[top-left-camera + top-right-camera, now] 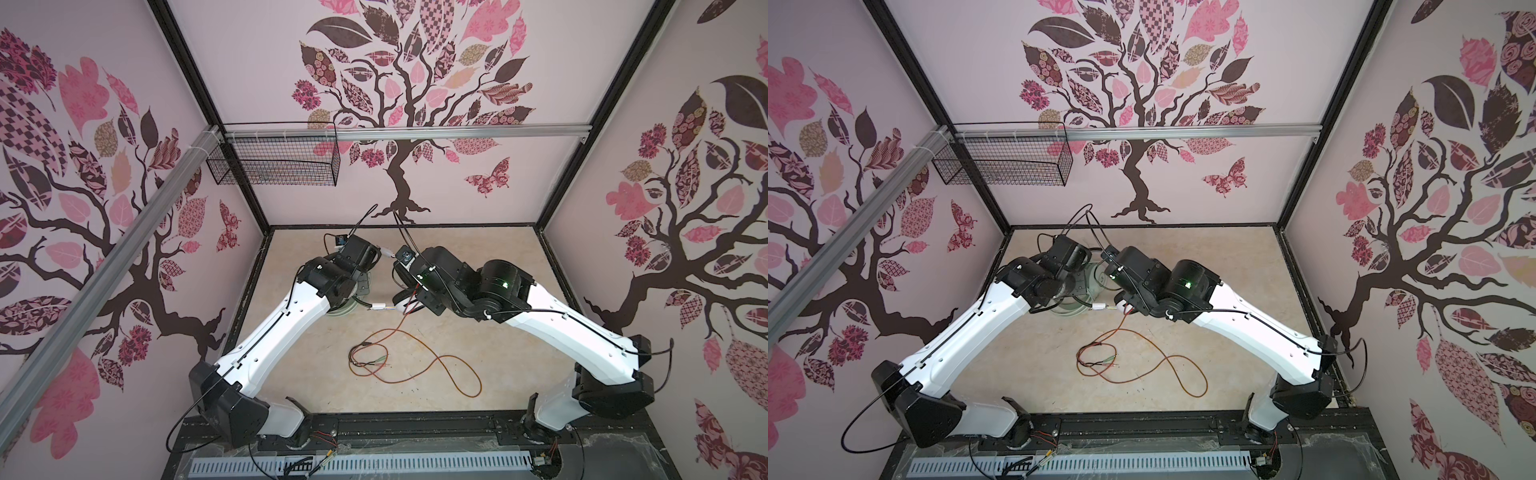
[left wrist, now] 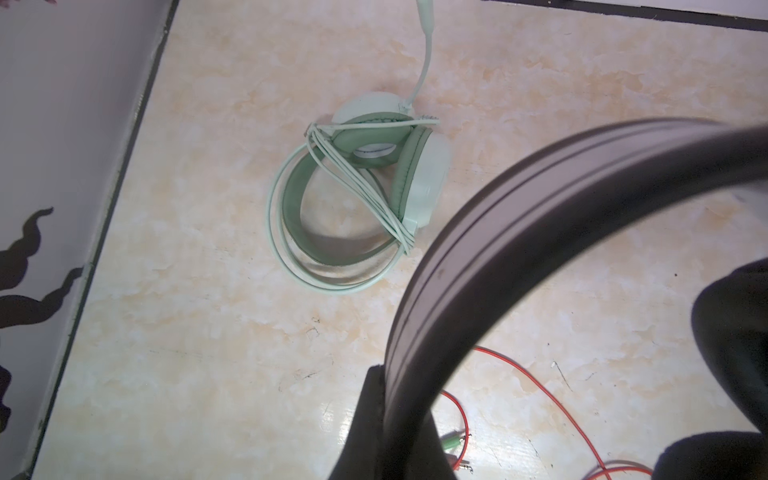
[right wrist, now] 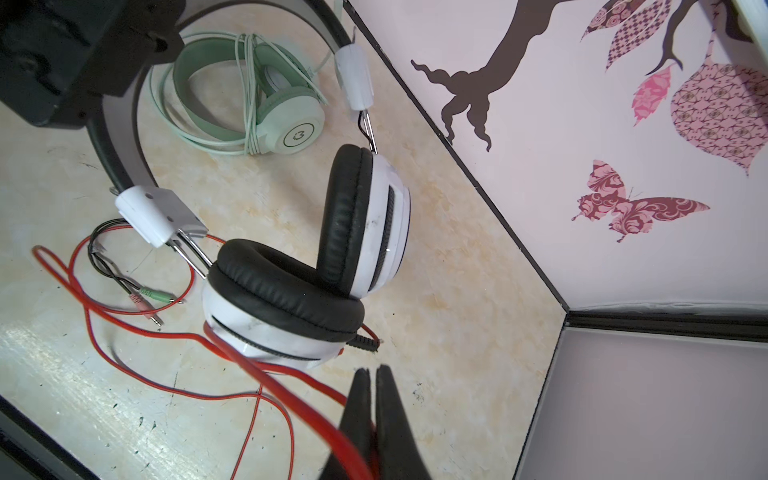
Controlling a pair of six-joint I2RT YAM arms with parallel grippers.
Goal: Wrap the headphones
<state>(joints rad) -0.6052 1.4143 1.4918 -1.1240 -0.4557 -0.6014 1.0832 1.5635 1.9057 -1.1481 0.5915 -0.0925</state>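
— Marble tabletop (image 2: 187, 332), mid-frame in both top views: your mint-green headset (image 2: 419, 178) lies bundled. Done?
— Halfway, seemingly. Left gripper (image 2: 386, 386) clamps the white-and-black headset (image 3: 282, 282) band; right gripper (image 3: 372, 395) pinches its orange-red cable (image 3: 266, 376), mostly loose below centre.

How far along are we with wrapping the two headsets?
Done: mint-green headset lies with its cable wound round it. In hand: left gripper holds the white-and-black headset by its band, right gripper is shut on its red cable. Left: most of that cable lies loose on the table.
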